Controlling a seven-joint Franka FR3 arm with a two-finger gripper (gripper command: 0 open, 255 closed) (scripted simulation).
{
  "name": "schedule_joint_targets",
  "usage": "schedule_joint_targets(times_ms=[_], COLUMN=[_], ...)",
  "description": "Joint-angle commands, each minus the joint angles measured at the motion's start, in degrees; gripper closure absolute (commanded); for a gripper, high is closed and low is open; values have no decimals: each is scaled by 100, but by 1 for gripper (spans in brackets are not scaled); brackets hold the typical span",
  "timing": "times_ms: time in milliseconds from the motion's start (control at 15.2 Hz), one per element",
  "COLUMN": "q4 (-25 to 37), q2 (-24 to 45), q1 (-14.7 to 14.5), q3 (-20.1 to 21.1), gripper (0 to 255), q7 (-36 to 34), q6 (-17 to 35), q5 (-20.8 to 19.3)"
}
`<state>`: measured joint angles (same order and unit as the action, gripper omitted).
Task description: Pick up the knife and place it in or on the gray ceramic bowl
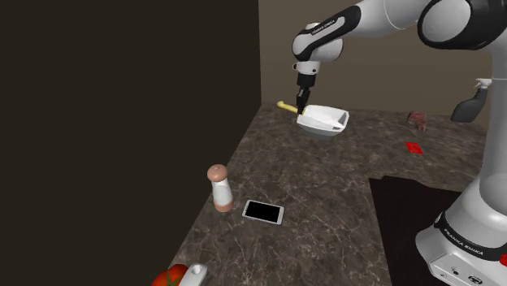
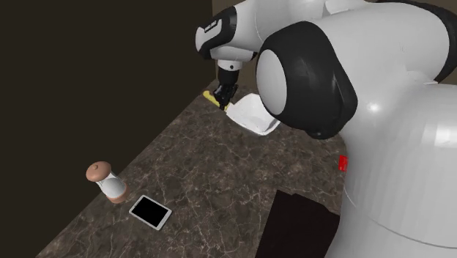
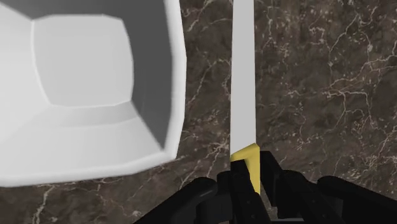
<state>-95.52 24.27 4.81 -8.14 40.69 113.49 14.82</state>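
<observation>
Step in hand: you have the knife (image 3: 243, 95) in the grip, so you are at the carry, by my reading. Placing it in the pale bowl (image 1: 323, 122) is not yet done.
Fingers: the gripper (image 3: 247, 177) is closed narrow on the knife. Its black fingers (image 3: 272, 181) clasp the yellow handle (image 1: 286, 106) just where it meets the pale blade (image 3: 243, 57).
Where the knife is: in the upper middle of the shoulder view, just beside the bowl's upper-left edge. It is outside the bowl and over the dark marbled counter (image 1: 309, 187). You cannot tell for sure whether it hangs clear of the counter.
Long axis: roughly level with the counter, running alongside the bowl's outer wall and not across it.
Which way it points: the blade reaches away from the gripper, past the bowl. The handle's free end sticks out toward the shoulder view's left.
Next move: you need to shift the knife sideways over the bowl, high enough for the blade to pass the rim. Then lower it and release.
What to expect: the blade looks long against the bowl's hollow, so it will likely end up leaning on the rim.
</observation>
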Motion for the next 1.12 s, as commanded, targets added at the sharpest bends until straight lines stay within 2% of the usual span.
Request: schedule_joint_targets(times_ms=[0,330,726,1056], q4=[259,1108,2414,2201], q2=[175,687,1460,1565], q1=[180,644,1200,1191], q3=[-63,-193,-282,-266], gripper=[255,255,255,255], q7=[216,687,1117,1176], q6=[-130,-568,-1191,-880], q5=[16,54,108,139])
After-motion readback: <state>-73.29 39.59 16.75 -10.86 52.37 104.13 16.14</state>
